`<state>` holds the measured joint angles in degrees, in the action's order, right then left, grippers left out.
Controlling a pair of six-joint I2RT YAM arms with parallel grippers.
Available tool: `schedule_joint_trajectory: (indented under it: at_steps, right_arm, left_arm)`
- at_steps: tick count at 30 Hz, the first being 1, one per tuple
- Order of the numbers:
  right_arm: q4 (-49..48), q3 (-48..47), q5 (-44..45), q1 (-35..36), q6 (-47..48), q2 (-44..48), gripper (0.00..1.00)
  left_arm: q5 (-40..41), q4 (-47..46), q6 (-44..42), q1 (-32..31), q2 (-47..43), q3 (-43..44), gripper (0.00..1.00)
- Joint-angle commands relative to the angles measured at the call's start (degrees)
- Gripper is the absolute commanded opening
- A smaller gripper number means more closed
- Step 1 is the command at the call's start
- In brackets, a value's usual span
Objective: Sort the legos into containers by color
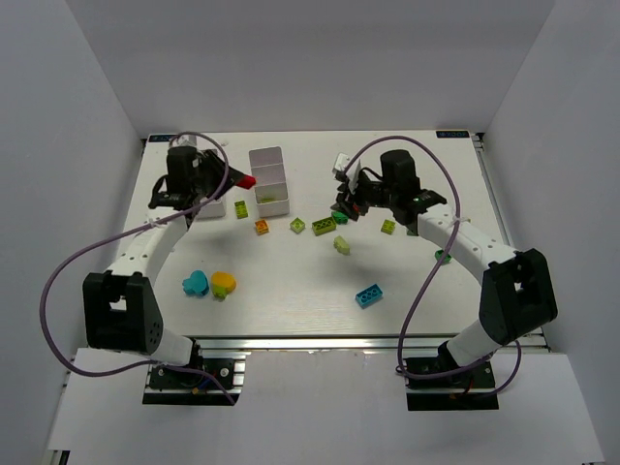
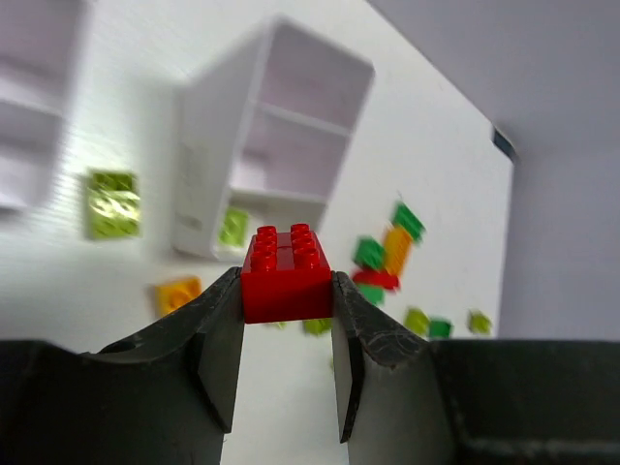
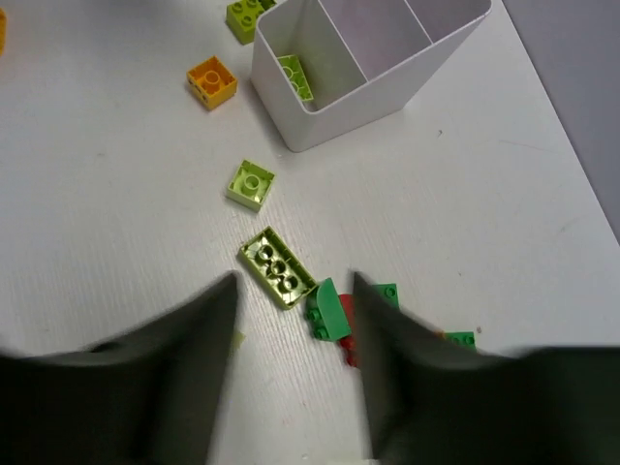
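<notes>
1. So the left gripper is clamped tight on a red brick, held up in the air at about 9 o'clock of the white tray.
2. That tray's nearest cell already has a lime brick in it, so I reckon red wants one of the bare cells: swing over, lower, let go.
3. Over at 3 o'clock, the right gripper is about half open with nothing in it, hovering above a green brick at 5 o'clock of a lime plate. Looks like the next pick.

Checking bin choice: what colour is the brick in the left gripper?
Red. The brick shows best in the left wrist view, clamped in the left gripper.
</notes>
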<state>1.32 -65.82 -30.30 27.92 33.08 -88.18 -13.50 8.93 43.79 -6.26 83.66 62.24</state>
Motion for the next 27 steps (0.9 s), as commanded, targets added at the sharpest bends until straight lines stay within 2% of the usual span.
schedule_joint_trajectory:
  at_steps: [1,2,7,14,27]
  right_arm:
    - [2.79,-1.5,-3.34,-1.99,-0.56,1.08,0.43]
    - [3.33,-2.29,-3.79,-2.26,-0.91,0.56,0.01]
    - [3.42,-2.03,-4.32,-2.87,-1.62,0.64,0.0]
    - [4.13,-2.21,-4.5,-2.87,-1.44,0.47,0.0]
    - [4.65,-1.24,-4.24,-3.84,-1.18,1.35,0.0]
  left_arm:
    - [14.77,12.5,-5.9,1.24,-3.06,6.48,0.0]
    - [16.38,13.47,-6.0,1.69,-3.06,7.1,0.0]
    - [24.73,12.0,-8.27,3.27,-1.57,10.7,0.0]
    - [30.8,5.76,-13.64,3.98,3.7,14.66,0.0]
    - [29.67,-0.58,-18.04,5.82,14.33,20.9,0.0]
